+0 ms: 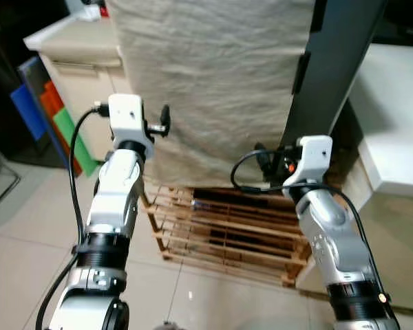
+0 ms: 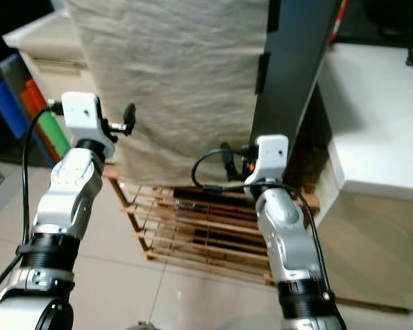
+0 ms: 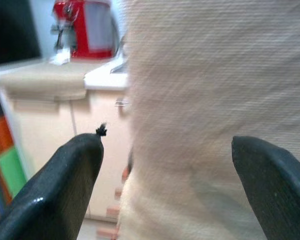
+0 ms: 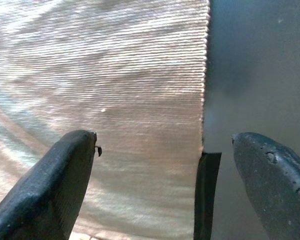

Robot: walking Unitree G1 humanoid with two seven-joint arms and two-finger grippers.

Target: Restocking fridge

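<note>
- Far left: coloured panels (image 1: 51, 113) in blue, orange and green, leaning against a cream cabinet (image 1: 89, 82).
- On the cabinet's pale counter (image 3: 65, 75), seen from the left wrist: a red appliance (image 3: 85, 27), blurred.
- Left gripper (image 3: 167, 165) raised just in front of the cloth's left edge, fingers (image 3: 65, 190) spread wide, nothing between them; released.
- From the head, only one short black finger tip visible beside the left wrist camera (image 1: 127, 117).
- Centre: beige cloth (image 1: 213, 75), wrinkled and finely ribbed, hanging down over a tall upright body, ending above the floor.
- Under the cloth's hem: wooden rack (image 1: 220, 234) of slats on the tiled floor (image 1: 27, 220), dark gaps between slats.
- Right gripper (image 4: 162, 175) lower than the left, held near the cloth's right edge where it meets the dark panel; fingers (image 4: 50, 190) wide apart, empty; released.
- Black cable (image 1: 244, 172) looping from the right wrist camera (image 1: 313, 155).
- Right of the cloth: tall dark grey panel (image 1: 330, 62), standing upright, edge-on — apparently the fridge door or side; cannot tell which.
- A thin black strip (image 4: 207, 195) at the join of cloth and panel, in the right wrist view.
- Far right: white counter (image 1: 392, 117), just beside the panel.
- No clear view inside the fridge; most of it covered by the cloth.
</note>
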